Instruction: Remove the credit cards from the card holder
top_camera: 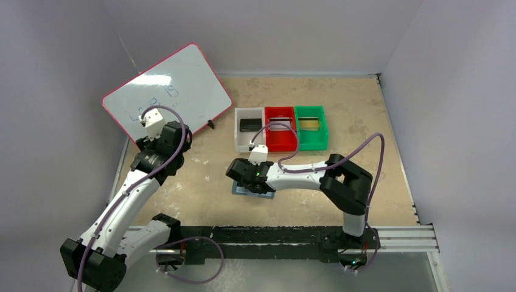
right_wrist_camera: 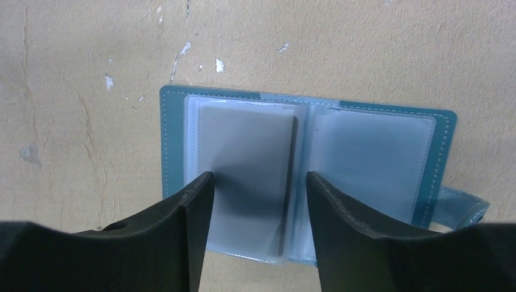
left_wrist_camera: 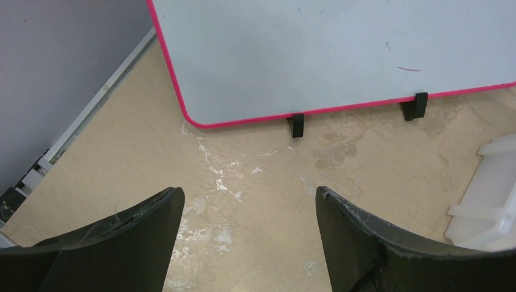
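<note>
Fingers of the right gripper (right_wrist_camera: 260, 182) are held partly open just above the card holder (right_wrist_camera: 377, 158), which lies spread flat on the table (right_wrist_camera: 79, 73) near the front, a little left of centre. A grey card (right_wrist_camera: 249, 146) is seen in the holder's left clear pocket, and the two fingers are set on either side of its lower end; whether it is touched cannot be told, and nothing is seen gripped. The closing tab is turned out to the right.

Farther back on the left, the left gripper (left_wrist_camera: 249, 198) is held wide open over bare table, with nothing between its fingers. Level with it, a white bin (top_camera: 237, 131), a red bin (top_camera: 280, 110) and a green bin (top_camera: 311, 144) are lined up touching; a black card (top_camera: 249, 125) is seen in the white one and a gold card (top_camera: 310, 123) in the green. A pink-edged whiteboard (left_wrist_camera: 328, 48) is propped at the far left.
</note>
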Robot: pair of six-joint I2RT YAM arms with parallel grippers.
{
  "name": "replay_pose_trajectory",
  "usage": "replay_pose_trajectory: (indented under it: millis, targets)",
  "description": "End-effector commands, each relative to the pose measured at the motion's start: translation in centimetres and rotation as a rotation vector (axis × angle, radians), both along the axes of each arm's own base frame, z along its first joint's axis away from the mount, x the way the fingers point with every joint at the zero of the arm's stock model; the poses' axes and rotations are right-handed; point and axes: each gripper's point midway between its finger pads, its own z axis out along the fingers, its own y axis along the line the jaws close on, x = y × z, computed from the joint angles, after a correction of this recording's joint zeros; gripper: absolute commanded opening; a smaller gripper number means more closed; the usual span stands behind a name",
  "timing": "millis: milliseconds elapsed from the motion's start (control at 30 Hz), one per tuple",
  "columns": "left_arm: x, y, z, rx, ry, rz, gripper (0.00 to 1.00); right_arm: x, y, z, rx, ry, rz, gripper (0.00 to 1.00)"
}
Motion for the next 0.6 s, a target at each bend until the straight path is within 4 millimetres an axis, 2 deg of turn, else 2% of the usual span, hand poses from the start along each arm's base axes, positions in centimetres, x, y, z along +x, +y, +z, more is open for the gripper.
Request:
replay_pose_trajectory:
  millis: [0, 267, 333, 400, 433, 467, 567]
  targets:
    - [0.3, 0.2, 0.6, 0.006, -0.024, 0.009, 0.79, 0.4, 0.5, 0.0, -0.011, -0.008, 0.009, 0.56]
    - [0.4, 0.2, 0.4, 0.008, -0.016, 0.007, 0.79, 0.2, -0.2, -0.3, -0.037, -0.009, 0.039, 0.33]
    - [0.4, 0.2, 0.4, 0.007, -0.017, 0.007, 0.79, 0.2, 0.1, -0.1, -0.019, -0.018, 0.065, 0.28]
    - [0.4, 0.1, 0.3, 0.007, -0.013, 0.004, 0.78, 0.3, 0.7, 0.2, 0.018, -0.025, 0.092, 0.18]
    - [0.4, 0.1, 0.3, 0.006, -0.012, 0.003, 0.78, 0.3, 0.9, 0.3, 0.033, -0.024, 0.108, 0.17]
    - [0.4, 0.1, 0.2, 0.007, -0.01, 0.001, 0.78, 0.3, 1.0, 0.5, 0.041, -0.023, 0.117, 0.2]
    - [0.5, 0.0, 0.3, 0.007, -0.01, 0.0, 0.78, 1.0, 1.2, 1.6, 0.03, -0.055, 0.109, 0.39]
